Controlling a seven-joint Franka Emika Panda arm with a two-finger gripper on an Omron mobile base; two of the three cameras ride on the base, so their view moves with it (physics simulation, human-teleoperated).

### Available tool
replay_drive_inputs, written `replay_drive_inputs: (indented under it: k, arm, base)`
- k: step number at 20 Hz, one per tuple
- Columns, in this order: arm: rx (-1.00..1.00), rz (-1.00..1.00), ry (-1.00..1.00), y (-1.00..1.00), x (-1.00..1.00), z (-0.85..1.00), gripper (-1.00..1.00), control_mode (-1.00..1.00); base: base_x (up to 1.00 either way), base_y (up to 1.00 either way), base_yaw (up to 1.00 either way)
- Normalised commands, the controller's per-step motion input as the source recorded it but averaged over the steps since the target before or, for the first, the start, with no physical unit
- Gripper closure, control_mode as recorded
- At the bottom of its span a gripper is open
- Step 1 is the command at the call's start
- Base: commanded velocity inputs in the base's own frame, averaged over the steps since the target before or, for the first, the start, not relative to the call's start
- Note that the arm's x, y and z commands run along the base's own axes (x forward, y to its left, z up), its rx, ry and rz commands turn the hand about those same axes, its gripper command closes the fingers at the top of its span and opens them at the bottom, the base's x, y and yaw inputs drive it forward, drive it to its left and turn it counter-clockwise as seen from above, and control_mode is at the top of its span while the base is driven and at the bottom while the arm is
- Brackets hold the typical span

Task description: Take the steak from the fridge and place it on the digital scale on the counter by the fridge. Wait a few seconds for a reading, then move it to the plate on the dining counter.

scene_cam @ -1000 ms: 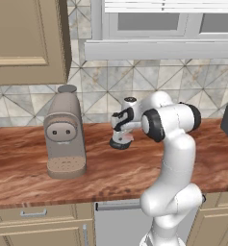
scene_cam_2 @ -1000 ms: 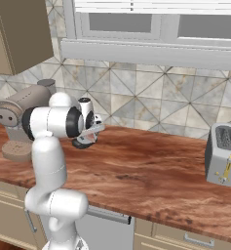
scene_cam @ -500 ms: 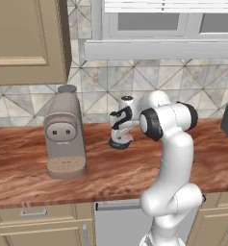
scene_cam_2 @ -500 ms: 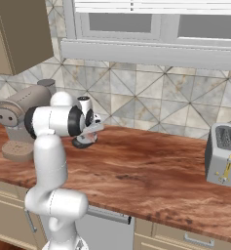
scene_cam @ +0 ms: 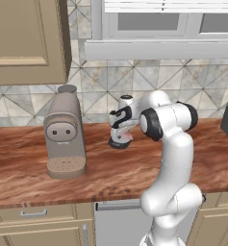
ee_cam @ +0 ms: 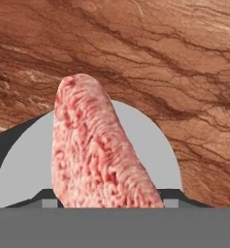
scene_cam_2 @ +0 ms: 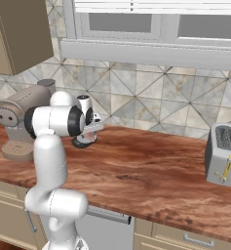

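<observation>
The counter [scene_cam: 110, 173], a long reddish-brown wood-grain worktop, ran beneath a wall of pale diamond-patterned tiles [scene_cam_2: 151, 105] and a grey-framed window [scene_cam_2: 151, 27], with beige cabinet fronts [scene_cam: 38, 226] below it. A beige coffee machine [scene_cam: 63, 137] stood at one end and a grey toaster [scene_cam_2: 223, 154] at the other. Near the back of the counter sat the digital scale [ee_cam: 150, 145], a round puck with a lighter grey top. The gripper [scene_cam: 120, 140] hung directly above it, pointing down. In the hand view the steak [ee_cam: 94, 155], pinkish-red with pale streaks, stood upright over the scale's top, between the finger tips [ee_cam: 171, 202], whose pads were hidden at the lower edge. The jaws stood partly closed; whether they clamped the steak could not be told.
</observation>
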Motion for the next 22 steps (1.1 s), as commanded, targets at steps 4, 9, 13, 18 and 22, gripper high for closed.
replay_drive_inputs:
  k: [4,9,13,18,22]
  arm:
    - [0.00,-0.09,-0.13,0.00,-0.34,0.55,1.00,-1.00]
    - [0.00,-0.13,-0.21,-0.05,-0.62,1.00,1.00,-1.00]
    - [0.01,-0.14,-0.20,-0.20,-0.79,1.00,1.00,-1.00]
    - [0.08,-0.16,-0.02,-0.39,-0.93,1.00,1.00,-1.00]
    - [0.14,-0.20,0.00,-0.38,-1.00,0.96,1.00,-1.00]
  base:
    - [0.00,0.00,0.00]
    - [0.00,0.00,0.00]
    - [0.00,0.00,0.00]
    - [0.00,0.00,0.00]
    - [0.00,0.00,0.00]
